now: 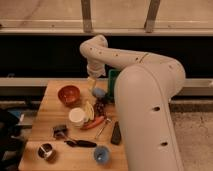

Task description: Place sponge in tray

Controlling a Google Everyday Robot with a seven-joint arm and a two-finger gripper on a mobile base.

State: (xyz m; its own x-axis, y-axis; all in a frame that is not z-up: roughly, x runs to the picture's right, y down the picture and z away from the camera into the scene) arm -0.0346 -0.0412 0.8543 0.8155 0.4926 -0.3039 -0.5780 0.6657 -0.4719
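My gripper (92, 80) hangs from the white arm (120, 57) over the back of the wooden table (42, 117), just left of the green tray (112, 84). Only the tray's left edge shows; the arm hides the rest of it. A pale yellow bit shows at the gripper's lower end, and I cannot tell whether it is the sponge. A small blue thing (99, 93) lies on the table right below the gripper.
On the table are a red bowl (69, 95), a white cup (76, 116), a red-orange stick (95, 122), a black bar (116, 133), a blue cup (102, 154), a metal cup (46, 151) and a dark utensil (82, 143). A dark wall with a rail runs behind.
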